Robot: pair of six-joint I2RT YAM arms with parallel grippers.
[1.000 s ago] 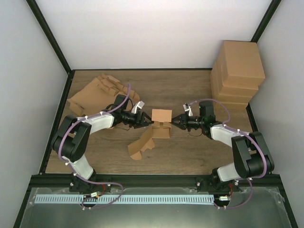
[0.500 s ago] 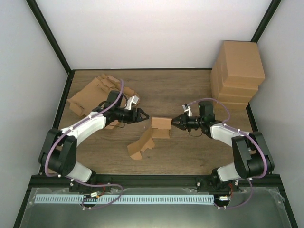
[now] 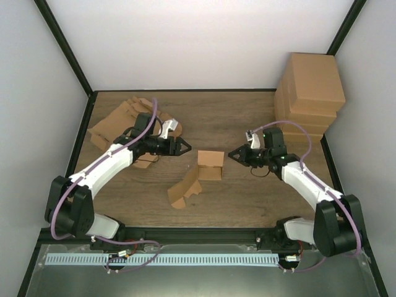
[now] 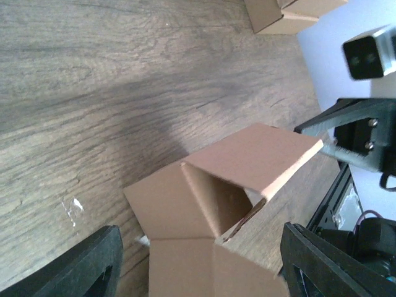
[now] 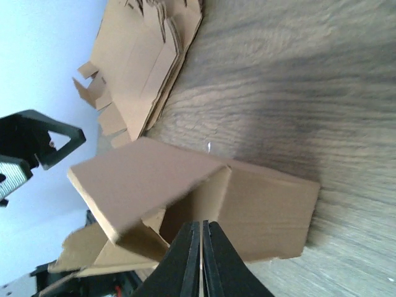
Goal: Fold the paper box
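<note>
- Paper box (image 3: 210, 165) is sitting pretty much dead centre of the wooden counter (image 3: 260, 198) in the top view. It's only half put together: an upright cube-ish part with a flap lying over the top, plus a flat unfolded tail trailing off toward the lower left.
- Left gripper (image 3: 187, 147) comes in from the left of the frame and points at the box, just beside it but not touching. Its wrist view shows the fingers (image 4: 86, 266) spread wide at the bottom corners, nothing between them, with the box's open hollow straight ahead.
- Right gripper (image 3: 233, 153) comes at it from the right side, also near the box with a strip of bare wood between. In its wrist view the two fingers (image 5: 189, 253) are pinched together at bottom centre and they aren't grabbing anything.
- Neither one is holding the box, it's standing on its own.
- Upper left of the top view: a messy pile of flat cardboard blanks (image 3: 114, 127).
- Upper right: a neat stack of finished boxes (image 3: 309, 93) tucked in the corner.
</note>
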